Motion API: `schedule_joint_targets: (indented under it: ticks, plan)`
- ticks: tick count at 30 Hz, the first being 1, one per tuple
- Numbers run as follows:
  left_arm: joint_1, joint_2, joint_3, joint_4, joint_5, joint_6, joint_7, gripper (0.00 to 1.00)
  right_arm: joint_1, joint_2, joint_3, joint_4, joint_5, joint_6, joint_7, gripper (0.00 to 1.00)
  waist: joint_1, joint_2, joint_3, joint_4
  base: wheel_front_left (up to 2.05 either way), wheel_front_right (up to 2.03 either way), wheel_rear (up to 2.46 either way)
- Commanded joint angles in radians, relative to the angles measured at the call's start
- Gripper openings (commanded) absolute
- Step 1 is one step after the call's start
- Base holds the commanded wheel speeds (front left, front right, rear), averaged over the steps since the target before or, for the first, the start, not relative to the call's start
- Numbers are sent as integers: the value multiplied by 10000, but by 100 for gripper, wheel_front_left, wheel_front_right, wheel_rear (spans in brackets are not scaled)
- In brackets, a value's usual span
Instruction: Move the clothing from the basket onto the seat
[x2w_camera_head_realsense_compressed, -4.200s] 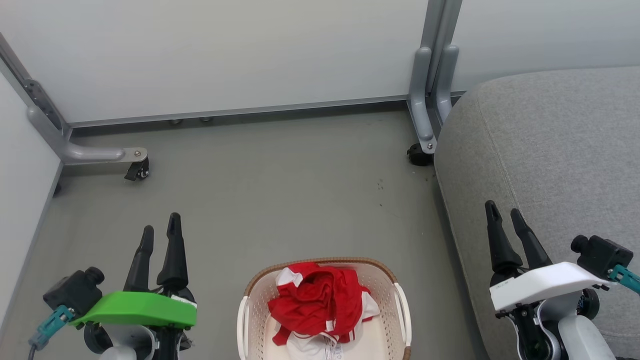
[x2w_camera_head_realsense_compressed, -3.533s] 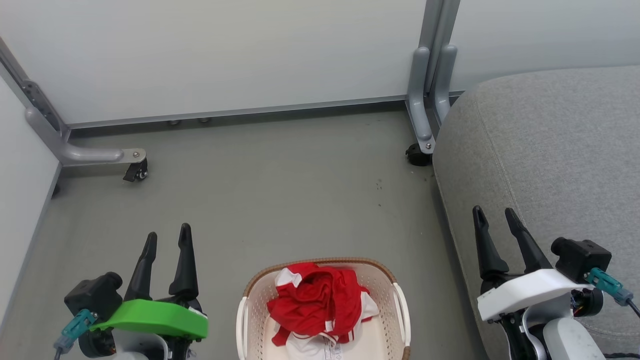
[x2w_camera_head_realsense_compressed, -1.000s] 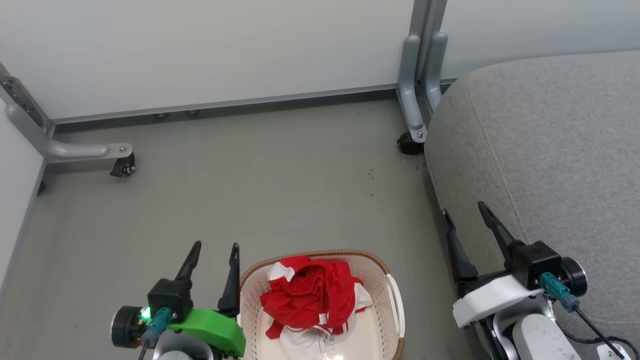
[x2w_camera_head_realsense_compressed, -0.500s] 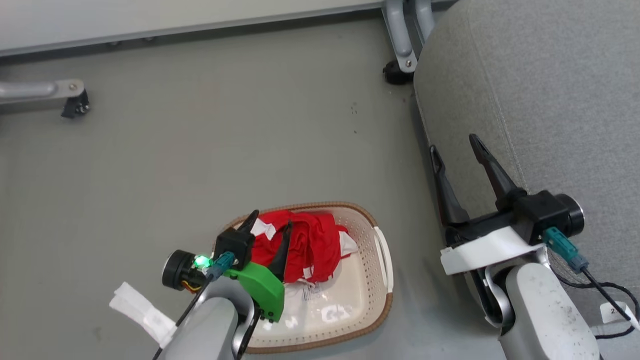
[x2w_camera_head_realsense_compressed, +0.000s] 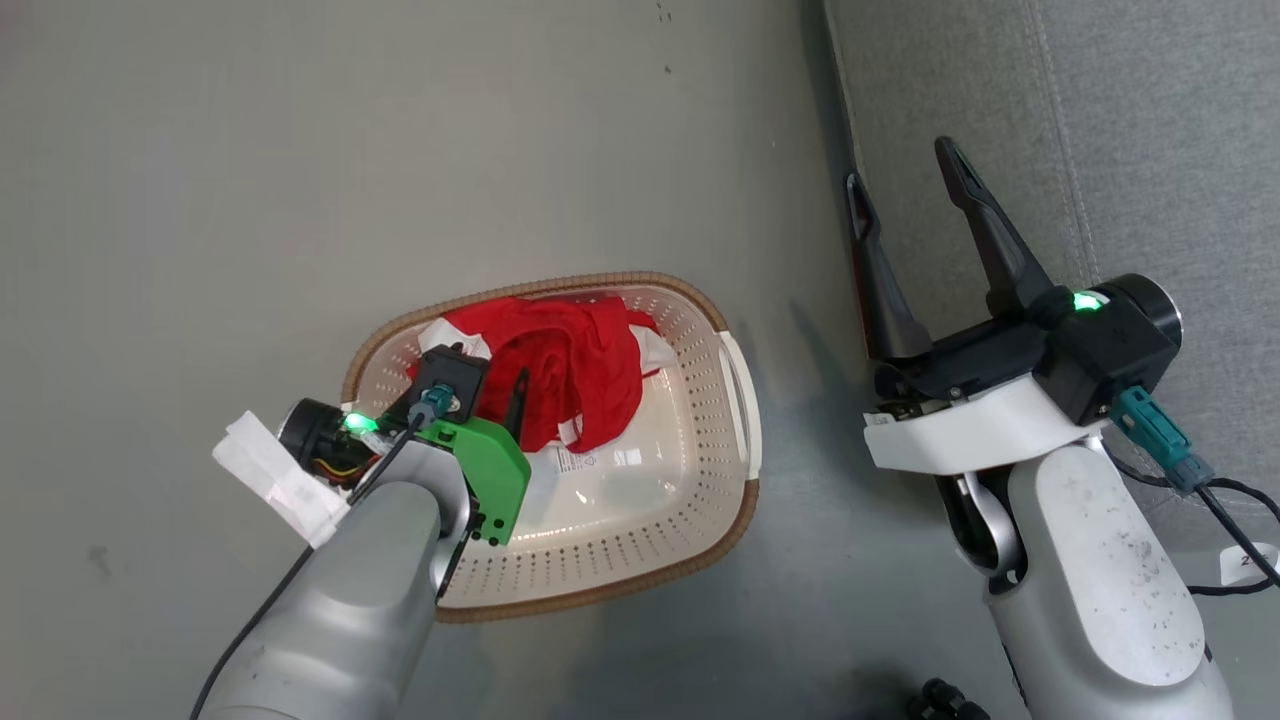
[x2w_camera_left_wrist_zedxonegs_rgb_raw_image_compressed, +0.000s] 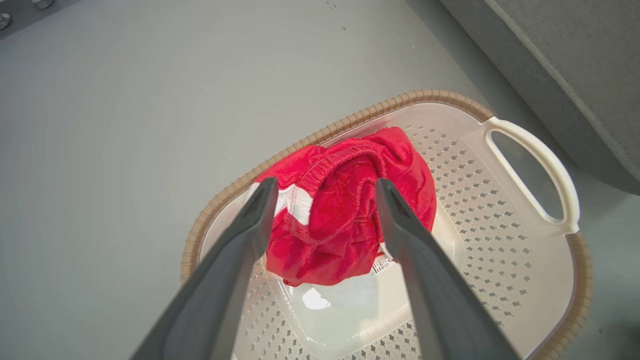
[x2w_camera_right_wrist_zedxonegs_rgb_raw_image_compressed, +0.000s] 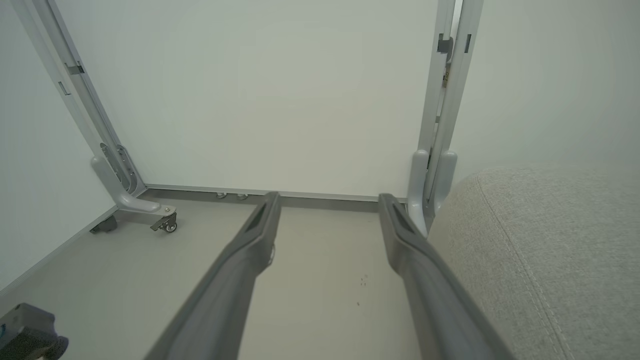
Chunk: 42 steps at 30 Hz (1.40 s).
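The grey floor (x2w_camera_head_realsense_compressed: 300, 150) occupies most of the head view, and the basket and the seat both stand on it. The seat (x2w_camera_head_realsense_compressed: 1150, 130), a grey upholstered cushion with stitched seams, lies along the robot's right side, close to the basket but apart from it. White partition panels (x2w_camera_right_wrist_zedxonegs_rgb_raw_image_compressed: 275, 100) on grey metal posts (x2w_camera_right_wrist_zedxonegs_rgb_raw_image_compressed: 440, 125) close off the area beyond the floor; one post foot carries a small caster (x2w_camera_right_wrist_zedxonegs_rgb_raw_image_compressed: 167, 225). The basket (x2w_camera_head_realsense_compressed: 690, 470), cream-white, perforated and with a brown woven-look rim, sits between the two arms, one white side handle (x2w_camera_left_wrist_zedxonegs_rgb_raw_image_compressed: 535, 175) facing the seat. The right gripper (x2w_camera_head_realsense_compressed: 900, 167) is released, fingers spread wide and holding nothing; it is raised beside the basket, at the seat's near edge. The left gripper (x2w_camera_left_wrist_zedxonegs_rgb_raw_image_compressed: 325, 187) is also released, and its two dark fingers point down into the basket, both over the clothing. Contact between the fingers and the fabric cannot be determined. The clothing (x2w_camera_head_realsense_compressed: 570, 365), a bunched red bundle with white panels, lies inside the basket at its far end. A label sticker (x2w_camera_head_realsense_compressed: 575, 462) is visible on the bare basket bottom just beside the bundle.
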Motion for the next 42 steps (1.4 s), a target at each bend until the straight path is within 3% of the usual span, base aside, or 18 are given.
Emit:
schedule_joint_targets:
  ticks: [1, 13, 27, 37, 38, 39, 40, 41, 42]
  plan:
    - [-382, 71, -17, 264, -85, 64, 35, 100, -235, 18, 40, -90, 5, 1, -31, 100, -2, 0, 1321, -438, 0, 0, 0]
    - [-1585, 109, -110, 1655, -229, 209, 488, 100, -602, 42, 200, -313, 165, 1, -31, 100, -2, 0, 2394, -708, 0, 0, 0]
    - [-2331, 396, -577, 1914, 34, -116, 943, 100, -915, 59, 408, -489, 366, 1, -31, 100, -2, 0, 3328, -1140, 0, 0, 0]
    - [-2494, 635, -708, 1963, -77, 8, 1511, 100, -961, 62, 509, -683, 599, 1, -31, 100, -2, 0, 3628, -1432, 0, 0, 0]
    - [-2501, 646, -711, 1963, -89, 43, 1520, 62, -973, 61, 497, -691, 620, 1, -31, 100, -2, 0, 3641, -1450, 0, 0, 0]
    - [-2508, 655, -690, 1963, -133, 63, 1523, 37, -979, 61, 483, -701, 630, 1, -31, 100, -2, 0, 3648, -1459, 0, 0, 0]
    - [-2505, 666, -646, 1967, -191, 85, 1524, 24, -975, 62, 473, -711, 644, 1, -31, 100, -2, 0, 3653, -1468, 0, 0, 0]
    - [-2510, 680, -651, 1968, -180, 104, 1517, 5, -972, 63, 448, -726, 653, 1, -31, 100, -2, 0, 3654, -1477, 0, 0, 0]
    - [-2516, 692, -657, 1966, -197, 108, 1530, 0, -970, 61, 421, -738, 651, 1, -31, 100, -2, 0, 3655, -1486, 0, 0, 0]
